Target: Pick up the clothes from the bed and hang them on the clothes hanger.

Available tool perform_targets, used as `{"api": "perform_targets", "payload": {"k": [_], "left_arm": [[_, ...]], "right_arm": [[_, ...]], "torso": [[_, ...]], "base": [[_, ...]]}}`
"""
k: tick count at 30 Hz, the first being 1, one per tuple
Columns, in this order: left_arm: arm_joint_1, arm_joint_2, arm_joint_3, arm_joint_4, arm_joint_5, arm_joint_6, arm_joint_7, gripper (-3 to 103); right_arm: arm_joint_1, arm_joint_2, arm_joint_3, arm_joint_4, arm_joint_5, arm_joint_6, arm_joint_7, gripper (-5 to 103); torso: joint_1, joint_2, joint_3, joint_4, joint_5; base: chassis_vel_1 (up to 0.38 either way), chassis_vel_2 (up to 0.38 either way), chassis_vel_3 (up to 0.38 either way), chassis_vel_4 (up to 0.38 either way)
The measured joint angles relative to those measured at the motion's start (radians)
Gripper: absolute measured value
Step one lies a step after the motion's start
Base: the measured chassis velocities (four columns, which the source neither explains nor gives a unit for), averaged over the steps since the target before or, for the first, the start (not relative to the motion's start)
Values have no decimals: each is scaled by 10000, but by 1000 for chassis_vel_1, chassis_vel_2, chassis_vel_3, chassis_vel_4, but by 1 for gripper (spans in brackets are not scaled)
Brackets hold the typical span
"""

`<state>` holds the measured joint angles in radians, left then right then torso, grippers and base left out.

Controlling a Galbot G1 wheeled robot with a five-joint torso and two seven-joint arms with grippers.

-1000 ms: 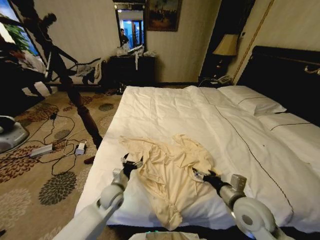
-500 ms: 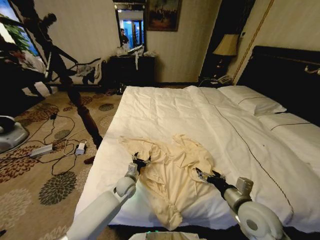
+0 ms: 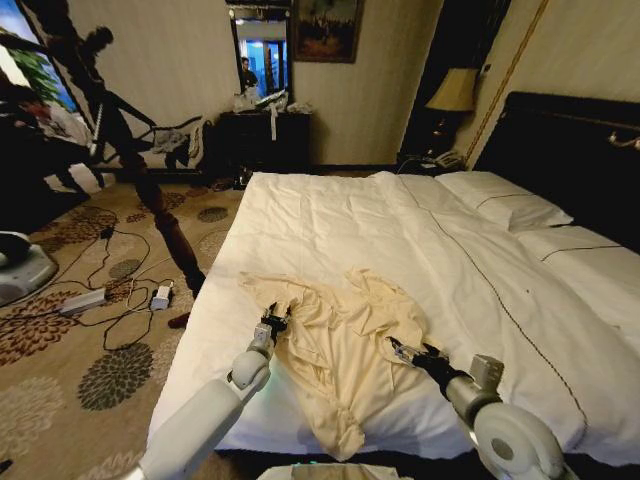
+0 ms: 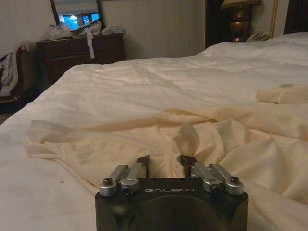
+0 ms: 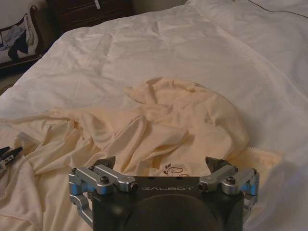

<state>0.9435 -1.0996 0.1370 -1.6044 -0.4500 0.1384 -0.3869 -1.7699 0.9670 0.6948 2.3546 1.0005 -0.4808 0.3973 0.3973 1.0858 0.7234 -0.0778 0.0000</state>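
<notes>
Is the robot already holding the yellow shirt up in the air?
No, the wrinkled pale-yellow shirt lies flat on the bed's white duvet, with the left gripper's fingers closing and the right gripper's open beside it.

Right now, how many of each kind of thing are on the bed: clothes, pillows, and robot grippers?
Clothes: 1
Pillows: 2
Grippers: 2, the left gripper and the right gripper, both at the garment
Total: 5

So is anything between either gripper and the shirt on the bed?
Nothing visible. The left gripper is closing at one edge of the clothes, the right gripper open at the opposite edge, both low over the bed. In both wrist views, only cream fabric lies ahead of the fingers.
</notes>
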Motion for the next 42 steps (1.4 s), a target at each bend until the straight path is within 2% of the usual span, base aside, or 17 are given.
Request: {"api": "perform_targets", "payload": {"k": [1,5,8,9,10,18,21,23,24,27,29,30,33,34,36,39,42], "left_arm": [[0,0,0,0,0,0,0,38],[0,-5,-30,3,-60,-9,-5,16],[19,-6,1,13,-77,-9,-6,16],[43,-6,17,18,-78,-9,0,6],[60,-7,18,22,-78,-11,0,2],[596,173,-359,-694,-52,-123,16,0],[1565,655,-1123,-2153,-58,-141,-7,0],[1897,820,-1380,-2588,-57,-165,-21,0],[2655,1087,-1984,-3365,-63,-190,-44,0],[3250,1282,-2505,-3931,-130,-203,-106,0],[3987,1433,-3393,-4701,-344,-204,-213,0],[3987,1433,-3393,-4701,-344,-204,-213,0],[4877,1449,-4717,-5617,-718,-128,-302,0],[4877,1449,-4717,-5617,-718,-128,-302,0],[5407,1367,-5688,-5986,-988,-104,-276,0],[5505,1366,-6393,-6013,-1382,-39,-261,0],[4895,2031,-6872,-5751,-2259,225,-406,0]], "right_arm": [[0,0,0,0,0,0,0,100],[1,17,-88,-3,17,-6,51,100],[7,24,-130,-3,19,-10,76,100],[6,24,-139,1,25,-11,94,100],[5,25,-141,6,25,-11,104,100],[-12,39,-204,46,-2,-11,126,100],[14,33,-270,53,-15,-7,126,100],[25,31,-276,54,-10,-4,126,100],[43,29,-298,46,-4,3,114,100],[67,36,-339,0,-9,12,98,100],[134,75,-448,-57,-9,18,89,100],[134,75,-448,-57,-9,18,89,100],[202,115,-558,-69,-7,18,86,100],[202,115,-558,-69,-7,18,86,100],[197,120,-568,-69,12,19,84,100],[191,120,-582,-75,25,18,82,100],[232,104,-678,-38,81,0,87,100]], "torso": [[0,0,0,0,0],[0,0,0,0,0],[0,0,0,-1,0],[0,0,0,0,0],[1,0,0,0,0],[0,0,0,-3,-1],[0,0,0,1,-1],[0,0,-1,0,-1],[0,1,0,2,0],[-1,0,0,6,-2],[-2,1,-1,-2,-4],[-2,1,-1,-2,-4],[-1,1,-1,0,0],[-1,1,-1,0,0],[-2,1,-1,1,-1],[-2,1,-1,3,-3],[-2,0,0,1,-3]], "base": [[0,0,0,0],[0,0,0,0],[0,0,0,0],[0,0,0,0],[0,0,0,0],[0,0,0,0],[0,0,0,0],[0,0,0,0],[0,0,0,0],[0,0,0,0],[0,0,0,0],[0,0,0,0],[0,0,0,0],[0,0,0,0],[0,0,0,0],[0,0,0,0],[0,0,0,0]]}}
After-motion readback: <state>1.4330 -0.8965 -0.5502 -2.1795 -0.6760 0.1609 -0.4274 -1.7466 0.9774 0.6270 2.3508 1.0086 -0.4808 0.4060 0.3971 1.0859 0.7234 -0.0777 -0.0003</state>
